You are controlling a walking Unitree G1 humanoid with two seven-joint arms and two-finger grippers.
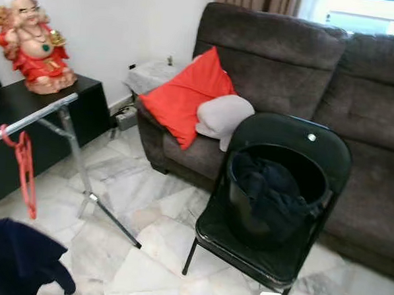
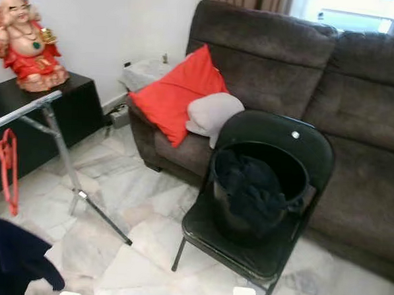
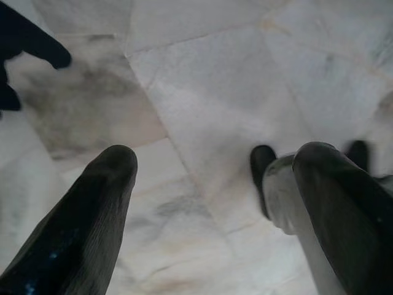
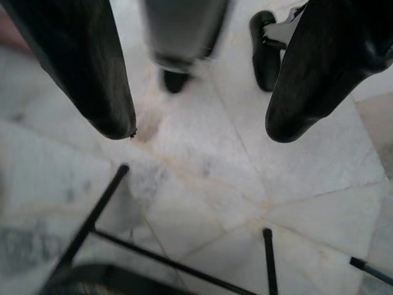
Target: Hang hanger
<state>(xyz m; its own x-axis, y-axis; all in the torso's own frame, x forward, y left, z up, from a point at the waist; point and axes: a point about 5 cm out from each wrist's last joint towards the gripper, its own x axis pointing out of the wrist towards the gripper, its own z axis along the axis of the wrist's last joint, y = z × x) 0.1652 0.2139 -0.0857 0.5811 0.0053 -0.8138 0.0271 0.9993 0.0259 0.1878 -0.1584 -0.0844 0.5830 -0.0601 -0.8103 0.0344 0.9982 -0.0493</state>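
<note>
A red hanger (image 1: 25,171) hangs from the silver bar of a clothes rack (image 1: 33,116) at the left. A dark navy garment (image 1: 16,257) hangs at the lower left corner, beside the rack. My left gripper (image 3: 212,166) is open over the marble floor, holding nothing. My right gripper (image 4: 199,132) is open too, pointing down at the floor near the black legs of the chair (image 4: 153,258). A black bucket (image 1: 274,191) with dark clothes in it sits on a black folding chair (image 1: 280,191).
A dark grey sofa (image 1: 320,68) with a red cushion (image 1: 186,94) and a grey cushion (image 1: 222,116) stands behind the chair. A black cabinet (image 1: 46,126) with a red figurine (image 1: 34,43) is at the left. The rack's legs (image 1: 108,212) spread over the marble floor.
</note>
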